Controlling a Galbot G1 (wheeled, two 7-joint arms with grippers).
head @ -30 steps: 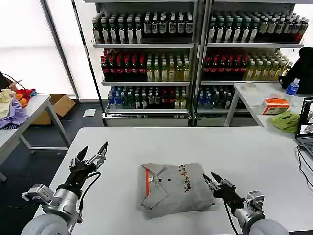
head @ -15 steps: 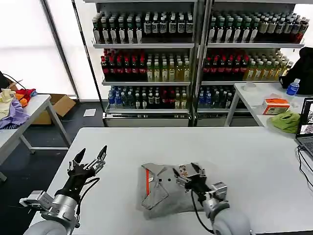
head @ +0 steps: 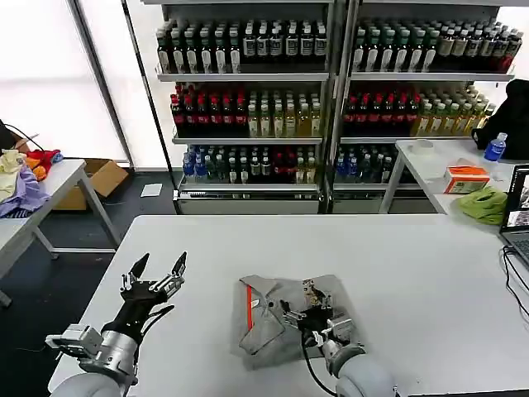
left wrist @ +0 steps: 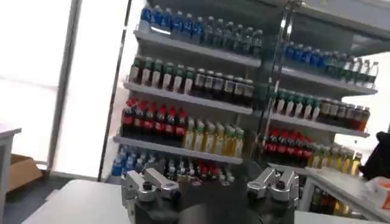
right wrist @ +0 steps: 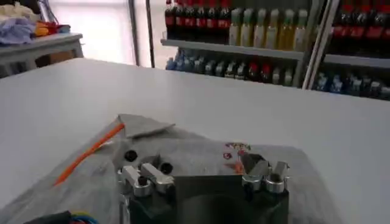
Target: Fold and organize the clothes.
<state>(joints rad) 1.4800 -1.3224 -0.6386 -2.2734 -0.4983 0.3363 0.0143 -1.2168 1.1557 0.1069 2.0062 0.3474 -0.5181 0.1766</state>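
One folded light grey shirt lies in the middle of the white table (head: 430, 265). The shirt (head: 263, 318) has a collar, an orange placket stripe and dark buttons. The same shirt's multicoloured print (head: 308, 289) shows right of the buttons. My right gripper (head: 302, 312) hovers open low over the shirt's middle, with nothing between its fingers. In the right wrist view the collared shirt (right wrist: 152, 137) and the print (right wrist: 234, 149) lie just beyond the right gripper (right wrist: 204, 170). My left gripper (head: 155, 275) is raised left of the shirt, open and empty, and the left gripper (left wrist: 210, 182) faces the shelves.
Drink shelves (head: 331, 99) stand behind the table. A side table (head: 50, 186) at the left holds lavender and red-orange fabrics. At the right, another table carries a lime-green cloth (head: 483, 203), an orange box (head: 464, 178) and a blue bottle (head: 494, 147). A laptop (head: 517, 219) sits at the right edge.
My right gripper has moved left from the shirt's right edge to over its middle. The left gripper has shifted only slightly.
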